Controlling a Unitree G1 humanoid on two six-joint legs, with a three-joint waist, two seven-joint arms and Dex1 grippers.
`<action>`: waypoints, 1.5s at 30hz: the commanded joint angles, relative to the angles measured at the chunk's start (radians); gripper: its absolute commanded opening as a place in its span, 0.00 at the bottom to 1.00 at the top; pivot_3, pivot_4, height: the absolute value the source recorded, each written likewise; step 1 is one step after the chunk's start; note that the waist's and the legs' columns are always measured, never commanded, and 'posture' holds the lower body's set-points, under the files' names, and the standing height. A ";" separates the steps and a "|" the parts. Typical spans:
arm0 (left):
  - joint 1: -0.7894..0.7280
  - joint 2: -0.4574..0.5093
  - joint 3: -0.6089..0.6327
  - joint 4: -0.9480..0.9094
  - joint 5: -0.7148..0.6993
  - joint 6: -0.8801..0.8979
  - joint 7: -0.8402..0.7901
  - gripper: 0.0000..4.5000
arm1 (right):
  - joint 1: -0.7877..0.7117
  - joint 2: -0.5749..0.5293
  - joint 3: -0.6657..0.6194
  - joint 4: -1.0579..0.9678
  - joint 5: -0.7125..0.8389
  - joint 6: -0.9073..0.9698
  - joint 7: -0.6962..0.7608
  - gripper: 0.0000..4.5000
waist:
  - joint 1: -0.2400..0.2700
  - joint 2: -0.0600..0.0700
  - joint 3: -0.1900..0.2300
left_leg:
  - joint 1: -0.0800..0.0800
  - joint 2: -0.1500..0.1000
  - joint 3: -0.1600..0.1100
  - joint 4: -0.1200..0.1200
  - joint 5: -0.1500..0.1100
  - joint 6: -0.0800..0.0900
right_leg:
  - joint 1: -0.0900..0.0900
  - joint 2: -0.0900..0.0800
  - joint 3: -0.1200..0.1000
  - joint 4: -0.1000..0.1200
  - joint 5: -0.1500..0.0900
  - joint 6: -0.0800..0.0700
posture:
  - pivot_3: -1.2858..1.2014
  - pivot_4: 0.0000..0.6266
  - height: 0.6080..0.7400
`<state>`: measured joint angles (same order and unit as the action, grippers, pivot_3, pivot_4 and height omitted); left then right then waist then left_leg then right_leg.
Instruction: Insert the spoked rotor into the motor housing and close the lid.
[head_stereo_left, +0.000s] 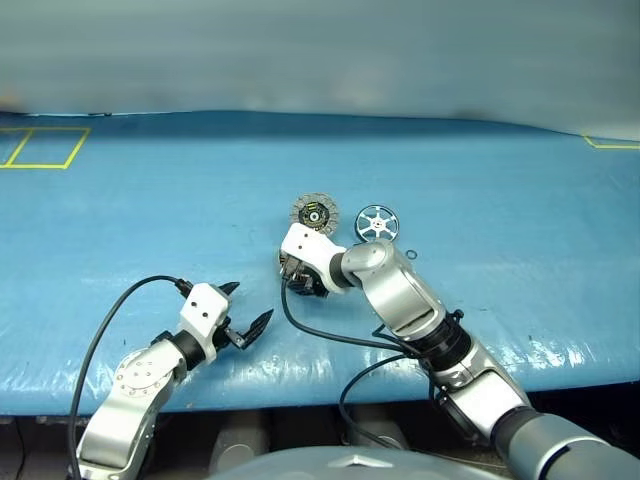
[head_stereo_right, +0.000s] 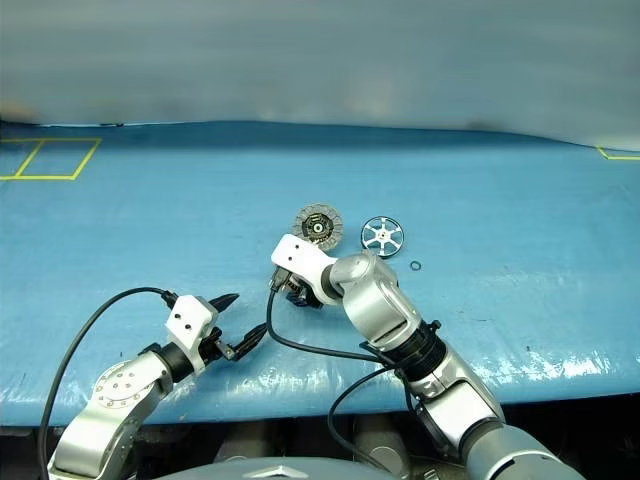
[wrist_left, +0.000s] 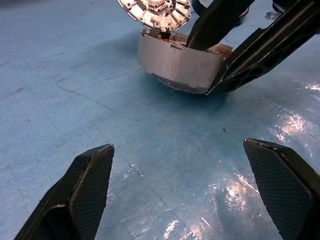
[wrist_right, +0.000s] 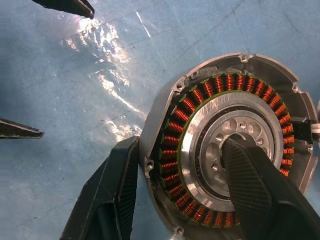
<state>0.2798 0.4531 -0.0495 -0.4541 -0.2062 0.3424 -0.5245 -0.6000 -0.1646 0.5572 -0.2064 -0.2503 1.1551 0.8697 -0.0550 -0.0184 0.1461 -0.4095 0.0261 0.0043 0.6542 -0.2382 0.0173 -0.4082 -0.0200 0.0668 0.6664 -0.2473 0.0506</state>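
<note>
Nearest, the left gripper (head_stereo_left: 243, 308) hovers over the blue table (head_stereo_left: 120, 220), fingers spread and empty. Beyond it, the right gripper (wrist_right: 180, 192) clamps the housing (wrist_right: 227, 145) wall, one finger inside, one outside. Behind stands the raised lid (head_stereo_left: 315, 213); the rotor (head_stereo_left: 377, 222) lies beside it.

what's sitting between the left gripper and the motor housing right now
Nothing: bare blue table separates the open left gripper from the motor housing, as the left wrist view shows.
</note>
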 joint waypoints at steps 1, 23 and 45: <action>0.001 -0.005 0.012 -0.043 -0.015 -0.016 -0.001 1.00 | 0.042 0.020 0.068 -0.025 0.074 0.062 -0.015 0.50 | -0.005 0.000 0.000 | 0.000 0.000 0.000 0.000 0.000 0.000 | 0.000 0.000 0.000 0.000 0.000 0.000 | 0.52 0.24 1.00; -0.011 -0.012 0.006 -0.031 -0.022 -0.012 -0.003 1.00 | -0.082 0.099 -0.015 -0.209 0.275 0.260 -0.204 0.99 | -0.008 0.001 0.003 | -0.005 -0.001 0.000 -0.001 0.000 0.000 | -0.003 -0.001 0.000 -0.001 0.001 0.002 | 0.52 0.24 1.00; -0.012 -0.008 -0.004 -0.039 -0.036 -0.007 -0.040 1.00 | 0.218 -0.037 -0.586 -0.302 0.395 -0.152 -0.455 0.99 | -0.001 0.001 0.003 | -0.007 -0.002 0.000 -0.004 0.000 0.000 | -0.003 -0.002 -0.001 -0.005 0.001 0.005 | 0.52 0.24 1.00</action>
<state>0.2669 0.4438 -0.0508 -0.4541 -0.2274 0.3472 -0.5565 -0.3906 -0.2193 0.0270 -0.5016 0.1423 1.0654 0.4548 -0.0556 -0.0173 0.1491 -0.4154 0.0242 0.0044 0.6498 -0.2383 0.0175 -0.4113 -0.0211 0.0663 0.6621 -0.2460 0.0558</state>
